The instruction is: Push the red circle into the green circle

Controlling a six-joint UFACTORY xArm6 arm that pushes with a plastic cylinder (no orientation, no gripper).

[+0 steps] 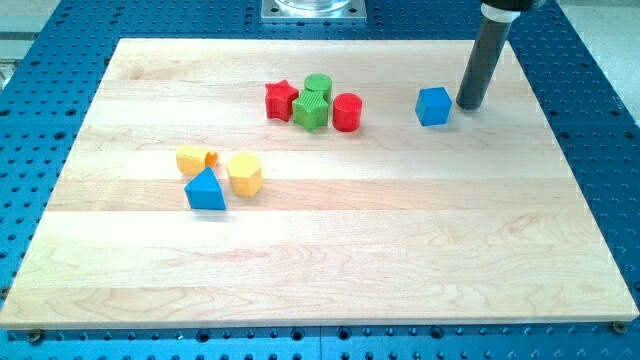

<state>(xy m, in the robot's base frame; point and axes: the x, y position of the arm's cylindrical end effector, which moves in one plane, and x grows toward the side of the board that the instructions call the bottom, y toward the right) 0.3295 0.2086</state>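
Observation:
The red circle (346, 111) stands on the wooden board, touching the right side of a green star-like block (311, 110). The green circle (318, 86) sits just behind that green block, up and left of the red circle. A red star (281, 100) lies at the cluster's left. My tip (469, 104) rests on the board well to the right of the red circle, just right of a blue cube (433, 105), close to it.
Toward the view's left sit an orange block (194, 159), a yellow hexagon (244, 173) and a blue triangle (205, 190) close together. The wooden board (330, 260) lies on a blue perforated table. A metal mount (313, 9) is at the view's top.

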